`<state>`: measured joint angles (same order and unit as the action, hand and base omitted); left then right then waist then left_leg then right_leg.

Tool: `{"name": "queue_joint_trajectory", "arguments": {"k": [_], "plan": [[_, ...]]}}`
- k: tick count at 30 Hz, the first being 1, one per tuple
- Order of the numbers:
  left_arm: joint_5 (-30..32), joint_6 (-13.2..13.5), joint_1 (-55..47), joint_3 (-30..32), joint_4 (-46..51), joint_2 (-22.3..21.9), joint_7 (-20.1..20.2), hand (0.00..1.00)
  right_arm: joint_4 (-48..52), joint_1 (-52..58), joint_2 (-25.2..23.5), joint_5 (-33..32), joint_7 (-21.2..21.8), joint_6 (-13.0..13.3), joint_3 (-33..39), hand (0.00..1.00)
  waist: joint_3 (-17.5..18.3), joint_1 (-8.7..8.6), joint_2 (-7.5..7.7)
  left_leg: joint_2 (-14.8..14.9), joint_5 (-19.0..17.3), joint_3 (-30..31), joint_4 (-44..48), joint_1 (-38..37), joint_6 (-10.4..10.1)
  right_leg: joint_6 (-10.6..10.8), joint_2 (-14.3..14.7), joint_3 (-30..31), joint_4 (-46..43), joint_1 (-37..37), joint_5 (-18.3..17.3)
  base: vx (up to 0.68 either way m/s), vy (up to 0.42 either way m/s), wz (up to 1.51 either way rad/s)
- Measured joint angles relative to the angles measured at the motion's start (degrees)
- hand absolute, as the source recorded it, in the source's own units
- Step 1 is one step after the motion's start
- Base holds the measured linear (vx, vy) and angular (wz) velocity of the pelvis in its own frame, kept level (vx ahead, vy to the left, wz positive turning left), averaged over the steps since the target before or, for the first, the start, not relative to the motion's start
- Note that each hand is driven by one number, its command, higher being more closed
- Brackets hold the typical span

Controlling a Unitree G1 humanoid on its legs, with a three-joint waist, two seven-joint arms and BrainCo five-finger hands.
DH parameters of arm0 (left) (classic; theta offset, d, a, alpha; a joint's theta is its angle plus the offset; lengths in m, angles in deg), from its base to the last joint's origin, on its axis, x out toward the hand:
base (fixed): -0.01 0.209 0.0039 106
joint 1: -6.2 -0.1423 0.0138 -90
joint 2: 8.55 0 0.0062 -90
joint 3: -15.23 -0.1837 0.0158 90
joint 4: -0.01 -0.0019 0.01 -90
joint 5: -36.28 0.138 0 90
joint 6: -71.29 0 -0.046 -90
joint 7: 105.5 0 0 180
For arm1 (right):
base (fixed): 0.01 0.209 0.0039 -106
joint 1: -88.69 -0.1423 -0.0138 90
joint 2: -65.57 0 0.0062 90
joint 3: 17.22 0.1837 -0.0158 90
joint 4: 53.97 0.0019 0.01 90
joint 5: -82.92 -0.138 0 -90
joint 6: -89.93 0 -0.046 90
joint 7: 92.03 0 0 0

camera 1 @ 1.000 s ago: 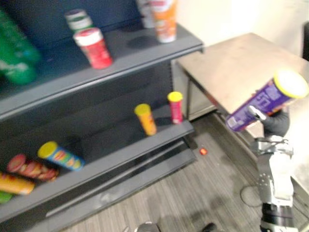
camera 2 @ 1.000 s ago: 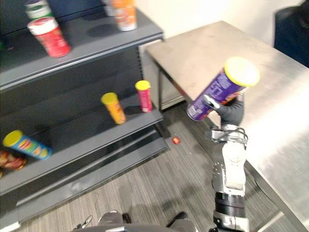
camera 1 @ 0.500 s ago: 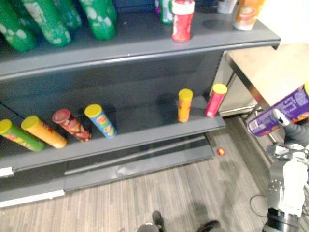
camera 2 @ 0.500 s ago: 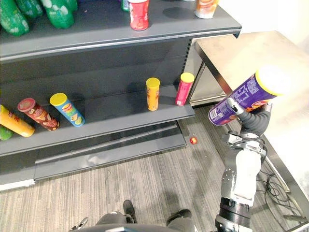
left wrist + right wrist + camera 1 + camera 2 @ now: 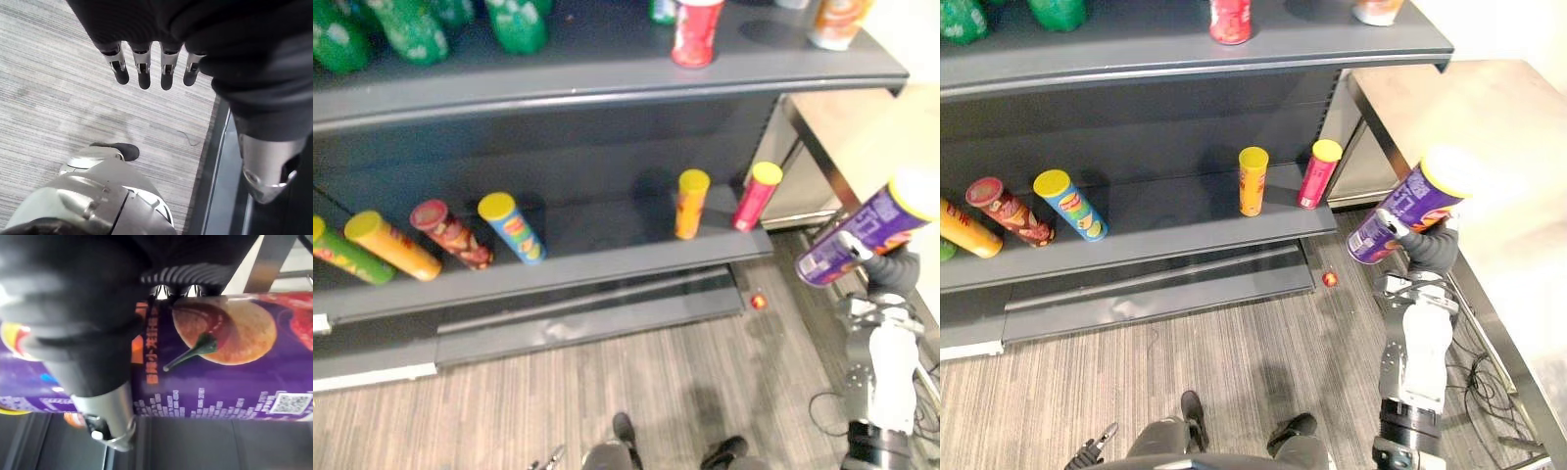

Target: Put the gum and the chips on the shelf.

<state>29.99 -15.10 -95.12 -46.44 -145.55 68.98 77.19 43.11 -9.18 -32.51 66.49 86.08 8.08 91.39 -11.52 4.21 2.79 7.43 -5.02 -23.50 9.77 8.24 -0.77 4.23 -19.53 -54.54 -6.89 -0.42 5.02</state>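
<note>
A purple chips can with a yellow lid hangs tilted in the air, its lid end up. My right hand is shut on it from below, to the right of the shelf's end. In the right wrist view the can lies across my right hand, whose thumb is wrapped round it. The dark grey shelf has a lower board with several chips cans, among them a yellow can and a pink can standing at its right end. My left hand hangs over the floor with straight fingers, holding nothing.
A small red round thing lies on the floor by the shelf's right corner. A steel table stands to the right, close behind the held can. The upper board carries a red can, an orange can and green bottles.
The camera has swung to face the shelf squarely. In the last half second my right hand has carried the purple can a little left and down, toward the shelf's end.
</note>
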Motion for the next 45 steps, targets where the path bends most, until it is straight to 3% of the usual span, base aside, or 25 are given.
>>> {"name": "queue_joint_trajectory", "arguments": {"k": [2, 4, 5, 6, 7, 9, 10, 12, 15, 17, 23, 29, 35, 45], "plan": [[-0.33, 0.10, -0.01, -0.40, 0.52, 0.00, 0.04, 0.00, -0.11, -0.67, 0.04, 0.01, 0.06, 0.00, -1.34, 1.00, -0.33, 1.04, -0.21, 0.57, -2.62, 1.38, 4.14, 1.68, 0.33, 0.09, -0.29, -0.05, -1.04, -0.97, 0.08, 0.01, 0.112, 0.33], [-0.33, 0.13, -0.11, -1.42, 0.76, 0.02, 0.07, 0.00, -0.10, -0.70, 0.03, 0.10, 0.37, -0.01, -1.72, 1.00, -0.63, 1.00, -0.64, -0.05, -4.45, 4.50, 5.56, 1.81, 0.82, -0.01, -2.62, 1.73, -6.10, -1.85, 0.13, 0.03, 0.157, 0.78], [-0.33, 0.17, -0.22, -2.52, 0.90, 0.01, 0.05, 0.00, -0.10, -0.52, 0.37, 0.11, 0.55, -0.02, -1.59, 1.00, -0.91, 0.65, -1.31, -1.18, -5.03, 7.12, 5.61, 1.33, 1.86, -2.76, -4.60, 8.46, -12.39, -0.47, 1.91, 0.08, 0.243, 0.98], [-0.31, 0.38, -0.39, -5.50, 0.89, 0.54, -0.07, 0.00, 0.01, -0.17, 0.71, 0.18, 1.29, 0.07, -1.51, 1.00, -1.36, 0.43, -2.58, -1.32, -4.65, 10.19, 5.47, 0.68, 1.96, -5.04, -4.03, 22.10, -18.91, 4.94, 0.11, 0.10, 0.245, 1.12], [-0.29, 0.58, -0.31, -7.15, 0.85, 1.11, -0.08, 0.00, 0.22, 0.50, 0.63, 0.20, 1.86, 0.05, -1.61, 1.00, -1.63, 0.35, -2.94, -1.33, -4.48, 12.44, 4.90, 0.63, 2.24, -1.63, -0.39, 32.24, -18.98, 7.12, -4.80, 0.07, 0.149, 0.95], [-0.31, 1.09, -0.14, -7.69, 0.87, 1.97, -0.08, 0.00, 1.32, 1.87, 0.15, 0.20, 2.43, 0.05, -1.76, 1.00, -1.48, -0.14, -1.76, -4.07, -3.27, 16.13, 2.54, -0.13, 3.26, -0.20, 3.67, 41.67, -16.03, 8.87, -7.71, 0.11, 0.056, 1.36], [-0.32, 1.18, -0.14, -7.81, 0.78, 2.29, -0.08, 0.00, 2.02, 2.10, 0.06, 0.19, 2.59, 0.06, -1.86, 1.00, -1.47, -0.87, -1.21, -6.80, -2.54, 19.54, 1.46, -1.10, 3.54, -0.10, 4.91, 44.24, -13.50, 9.30, -8.41, 0.14, 0.042, 1.58], [-0.32, 1.26, -0.03, -8.53, 0.78, 2.36, -0.05, 0.00, 3.03, 2.96, 0.08, 0.18, 2.76, 0.07, -1.95, 1.00, -1.24, -1.69, -0.86, -8.81, -2.30, 22.99, 1.23, -1.64, 3.63, -0.22, 6.75, 46.65, -12.07, 9.56, -8.49, 0.13, -0.005, 1.35], [-0.32, 1.23, -0.09, -8.84, 0.63, 2.97, -0.09, 0.00, 5.15, 5.05, -0.04, 0.15, 3.86, 0.06, -3.79, 1.00, -0.98, -1.70, -0.48, -11.54, -2.39, 27.74, 2.14, -1.48, 3.35, 1.23, 7.13, 46.02, -7.18, 9.68, -6.84, 0.17, -0.094, 1.12], [-0.35, 1.27, -0.14, -8.70, 0.39, 2.77, -0.13, 0.00, 5.77, 5.02, -0.20, 0.12, 4.04, 0.07, -5.58, 1.00, -0.82, -1.43, -1.15, -10.91, -2.59, 28.65, 2.75, -0.41, 2.08, 1.72, 7.94, 43.67, -3.52, 7.53, -7.07, 0.19, -0.159, 0.58], [-0.34, 1.20, 0.07, -8.17, -1.28, 0.87, -0.10, 0.00, 8.01, 9.22, -4.67, 0.08, 4.44, 0.40, -5.66, 1.00, -0.07, -2.26, -0.87, -7.88, -0.10, 28.85, -4.07, -1.58, -1.99, 1.62, 10.59, 37.69, 2.91, 3.67, -7.07, 0.10, -0.158, 0.36], [0.24, 1.17, 0.31, -7.71, -1.84, 0.50, -0.73, 0.00, 8.02, 14.45, -6.37, 2.10, 3.66, 0.54, -6.62, 1.00, 1.40, -2.55, -0.86, -6.98, 2.62, 26.15, -11.10, -5.27, -1.88, 1.60, 10.82, 36.77, 4.72, 1.99, -7.05, 0.04, -0.030, 0.02], [0.88, 1.26, 0.75, -7.72, -2.76, 0.76, -3.15, 0.00, 7.04, 15.47, -6.42, 5.28, 3.30, 0.84, -13.53, 1.00, 3.71, -2.86, -0.48, -7.12, 2.89, 23.61, -13.89, -6.39, -1.99, 1.61, 10.75, 39.20, 5.05, 3.34, -7.04, 0.03, 0.018, -0.21], [0.26, 2.61, 5.00, -10.65, -1.86, 0.61, -6.92, 0.00, 5.23, 13.41, -6.34, 9.69, 0.35, 1.11, -23.11, 1.00, 3.83, -2.72, -0.74, -7.16, 4.03, 22.32, -14.45, -5.34, -1.94, 1.62, 10.68, 39.31, 4.92, 5.17, -7.03, 0.03, 0.000, -0.01]]}}
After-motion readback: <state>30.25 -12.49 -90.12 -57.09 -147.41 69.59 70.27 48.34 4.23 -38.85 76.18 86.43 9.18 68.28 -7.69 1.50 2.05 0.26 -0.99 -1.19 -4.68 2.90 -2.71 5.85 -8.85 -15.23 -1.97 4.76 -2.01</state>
